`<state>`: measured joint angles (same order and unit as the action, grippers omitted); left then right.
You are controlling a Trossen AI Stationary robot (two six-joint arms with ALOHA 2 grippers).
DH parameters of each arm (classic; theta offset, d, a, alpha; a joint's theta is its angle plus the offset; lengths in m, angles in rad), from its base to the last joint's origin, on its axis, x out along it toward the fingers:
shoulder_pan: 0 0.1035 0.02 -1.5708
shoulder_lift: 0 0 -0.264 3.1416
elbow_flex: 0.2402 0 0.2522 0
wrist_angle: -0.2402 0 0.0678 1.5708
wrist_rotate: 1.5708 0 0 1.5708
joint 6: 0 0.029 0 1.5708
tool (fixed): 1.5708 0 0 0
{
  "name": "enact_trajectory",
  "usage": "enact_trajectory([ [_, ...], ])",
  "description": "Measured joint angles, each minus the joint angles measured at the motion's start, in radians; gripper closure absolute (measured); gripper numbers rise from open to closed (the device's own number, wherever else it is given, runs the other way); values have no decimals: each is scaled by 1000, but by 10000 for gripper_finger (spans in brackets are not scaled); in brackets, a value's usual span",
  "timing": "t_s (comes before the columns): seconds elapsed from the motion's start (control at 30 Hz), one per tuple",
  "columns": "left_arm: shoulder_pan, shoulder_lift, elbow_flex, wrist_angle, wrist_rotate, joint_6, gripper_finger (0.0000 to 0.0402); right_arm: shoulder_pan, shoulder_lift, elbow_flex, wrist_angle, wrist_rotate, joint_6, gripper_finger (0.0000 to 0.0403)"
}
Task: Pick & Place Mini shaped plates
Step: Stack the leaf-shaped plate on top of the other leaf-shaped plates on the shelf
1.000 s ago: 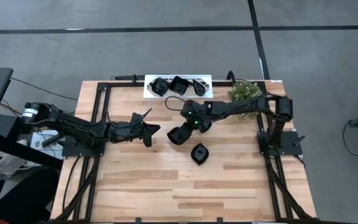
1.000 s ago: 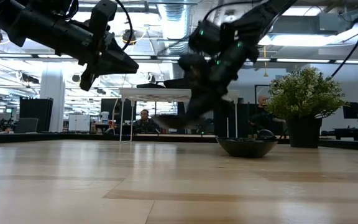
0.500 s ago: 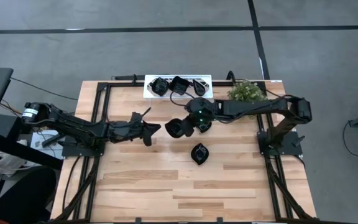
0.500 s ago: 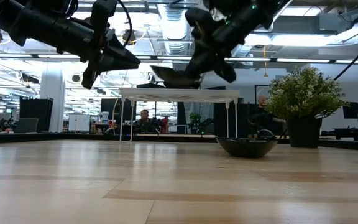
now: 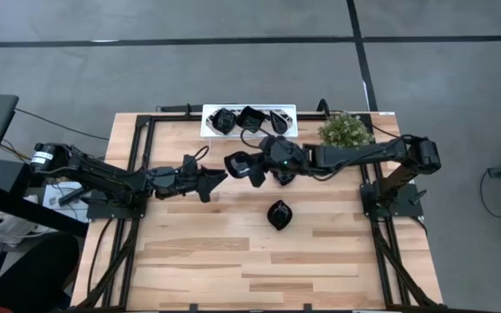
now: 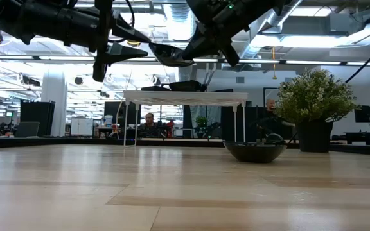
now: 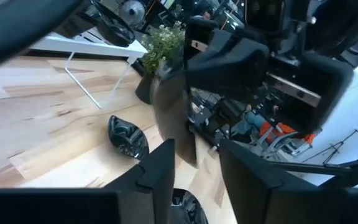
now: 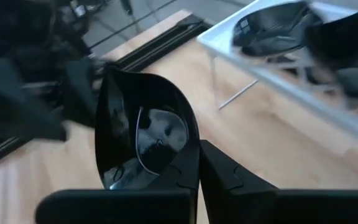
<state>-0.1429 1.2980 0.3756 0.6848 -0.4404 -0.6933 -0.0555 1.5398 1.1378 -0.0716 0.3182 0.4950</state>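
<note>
We saw the right gripper (image 5: 252, 166) closed tight on the rim of a glossy black leaf-shaped mini plate (image 5: 236, 164), carried high above the pale wooden table (image 5: 198, 261). In the right wrist view the two dark fingers (image 8: 219, 171) were pinched on the edge of that plate (image 8: 145, 140), whose hollow faced the camera.

Just beside the held plate, on its far side from the right gripper, the left gripper (image 5: 216, 176) hung at about the same height with its jaws parted; its fingers (image 7: 160, 168) stood apart with nothing between them, the plate's edge (image 7: 173, 118) just ahead of their tips. In the low view the left fingertips (image 6: 140, 51) nearly met the plate (image 6: 171, 56); we could not tell whether they touched.

Below and nearer the table's front from the jaws, a second glossy black mini plate (image 5: 278, 214) lay alone on the wood. Behind the jaws stood a white raised tray (image 5: 249, 133) holding three more black mini plates (image 5: 250, 117). Beside the tray, over the right arm, sat a small green potted plant (image 5: 345, 129).
</note>
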Motion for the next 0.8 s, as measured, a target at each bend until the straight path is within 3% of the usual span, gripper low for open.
enact_trajectory([
  [0.33,-1,0,0,7,63,0,240,-8,-8,0,16,76,-34,403],
  [0.8,1,0,0,63,-206,116,247,43,2,0,300,315,-246,403],
])
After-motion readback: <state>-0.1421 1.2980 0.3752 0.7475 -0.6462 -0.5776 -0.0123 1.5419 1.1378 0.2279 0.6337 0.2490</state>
